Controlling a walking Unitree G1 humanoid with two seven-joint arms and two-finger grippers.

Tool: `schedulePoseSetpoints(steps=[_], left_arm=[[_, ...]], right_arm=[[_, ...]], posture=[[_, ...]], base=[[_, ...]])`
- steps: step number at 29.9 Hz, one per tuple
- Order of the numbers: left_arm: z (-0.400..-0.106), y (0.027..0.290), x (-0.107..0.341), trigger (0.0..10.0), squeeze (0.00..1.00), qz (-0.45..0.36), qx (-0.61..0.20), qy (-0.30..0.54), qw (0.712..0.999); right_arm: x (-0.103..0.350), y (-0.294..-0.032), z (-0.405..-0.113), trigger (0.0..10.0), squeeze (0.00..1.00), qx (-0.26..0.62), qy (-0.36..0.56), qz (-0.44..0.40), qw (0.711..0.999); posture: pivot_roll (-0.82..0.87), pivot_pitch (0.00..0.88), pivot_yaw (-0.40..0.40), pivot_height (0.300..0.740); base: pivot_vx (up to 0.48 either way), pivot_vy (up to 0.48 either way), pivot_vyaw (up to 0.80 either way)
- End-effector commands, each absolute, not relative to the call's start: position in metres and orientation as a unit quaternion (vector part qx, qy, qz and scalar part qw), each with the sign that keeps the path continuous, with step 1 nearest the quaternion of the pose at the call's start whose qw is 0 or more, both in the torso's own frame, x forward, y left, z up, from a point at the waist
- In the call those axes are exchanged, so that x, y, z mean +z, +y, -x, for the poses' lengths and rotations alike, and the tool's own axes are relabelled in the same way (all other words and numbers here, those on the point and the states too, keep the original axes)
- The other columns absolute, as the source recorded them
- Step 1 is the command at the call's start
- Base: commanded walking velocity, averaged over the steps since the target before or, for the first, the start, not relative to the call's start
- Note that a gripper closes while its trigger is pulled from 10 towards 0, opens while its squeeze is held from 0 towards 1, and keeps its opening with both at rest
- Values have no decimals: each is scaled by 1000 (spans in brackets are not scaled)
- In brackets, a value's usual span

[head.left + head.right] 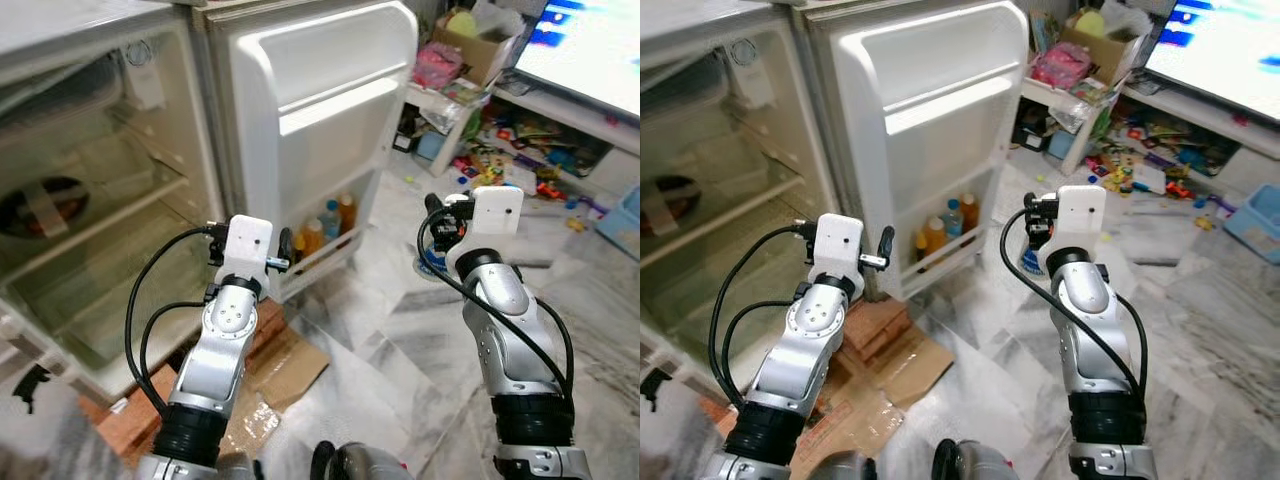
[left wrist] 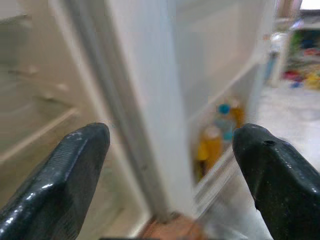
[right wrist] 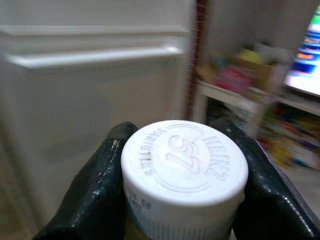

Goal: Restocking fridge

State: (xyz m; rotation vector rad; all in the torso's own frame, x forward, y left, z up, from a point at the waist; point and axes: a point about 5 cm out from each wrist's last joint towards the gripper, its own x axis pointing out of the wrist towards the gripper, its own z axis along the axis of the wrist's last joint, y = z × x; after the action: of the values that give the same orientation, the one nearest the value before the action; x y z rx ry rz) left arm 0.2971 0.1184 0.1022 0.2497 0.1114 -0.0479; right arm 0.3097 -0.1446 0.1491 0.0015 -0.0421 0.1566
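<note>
Your right claw is squeezed tight on a jar with a white Heinz lid, held up near the open fridge door. Your left claw is wide open and holds nothing. The door's bottom shelf holds bottles of orange drink and one with a blue cap.

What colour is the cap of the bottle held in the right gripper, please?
White, with embossed Heinz lettering, on the bottle cap pinched in the right gripper; clearest in the right wrist view.

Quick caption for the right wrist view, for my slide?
Right gripper clamps a white-capped Heinz bottle, facing the open fridge door.
</note>
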Motion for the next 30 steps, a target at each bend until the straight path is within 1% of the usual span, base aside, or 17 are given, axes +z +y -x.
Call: schedulePoseSetpoints(steps=[1, 2, 4, 8, 11, 18, 22, 30], left_arm=[[-299, 114, 107, 10000, 0, -127, -19, 48, 991], [-300, 116, 107, 10000, 0, -130, -10, 49, 990], [-300, 117, 106, 10000, 0, -130, -5, 52, 990], [-299, 124, 105, 10000, 0, -126, 15, 55, 990], [-299, 132, 103, 10000, 0, -133, 37, 60, 989], [-300, 135, 104, 10000, 0, -145, 55, 61, 986], [-300, 138, 104, 10000, 0, -138, 69, 60, 986], [-300, 149, 106, 10000, 0, -124, 105, 63, 985]], right_arm=[[170, -143, -314, 10000, 0, 98, -71, 13, 993], [175, -140, -316, 10000, 0, 110, -85, 25, 990], [179, -138, -316, 10000, 0, 116, -95, 19, 988], [184, -135, -317, 10000, 0, 130, -108, 21, 985], [185, -131, -314, 10000, 0, 147, -113, 12, 983], [186, -128, -314, 10000, 0, 159, -124, 21, 979], [193, -125, -316, 10000, 0, 176, -144, 25, 973], [198, -120, -316, 10000, 0, 205, -161, 33, 965]], posture=[[54, 0, -59, 740], [54, 0, -59, 740], [55, 0, -60, 740], [57, 0, -63, 740], [58, 0, -66, 740], [58, 0, -66, 740], [58, 0, -65, 740], [61, 0, -67, 740]], base=[[0, -461, 0], [0, -461, 0], [0, -461, 0], [0, -450, 794], [288, -380, 794], [301, -371, 788], [303, -367, 0], [470, 0, 0]])
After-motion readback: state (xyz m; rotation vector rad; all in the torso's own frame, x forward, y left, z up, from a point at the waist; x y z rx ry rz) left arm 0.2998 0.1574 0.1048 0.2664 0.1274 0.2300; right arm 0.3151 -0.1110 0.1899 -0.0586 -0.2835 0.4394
